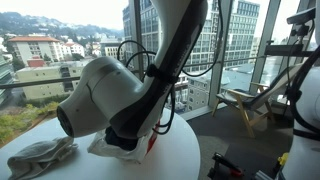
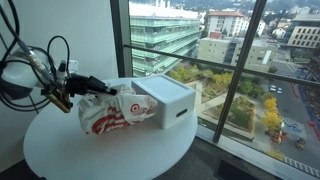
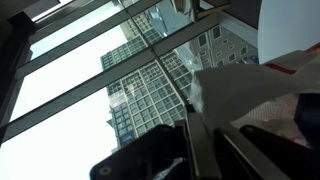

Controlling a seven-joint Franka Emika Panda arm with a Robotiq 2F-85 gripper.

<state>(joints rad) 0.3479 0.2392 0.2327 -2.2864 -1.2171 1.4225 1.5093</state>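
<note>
The gripper (image 2: 68, 96) meets the plastic bag (image 2: 115, 112) at its edge farthest from the white box (image 2: 172, 100), which the bag touches on the table (image 2: 100, 155). Whether the fingers (image 3: 195, 150) pinch it cannot be told.

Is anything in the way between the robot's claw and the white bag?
No, nothing visible. In an exterior view the gripper is right at the crumpled end of the bag and seems to touch it. The box sits on the opposite side of the bag.

The crumpled white plastic bag (image 2: 118, 112) with red print lies slumped on the round table (image 2: 100, 155).
</note>
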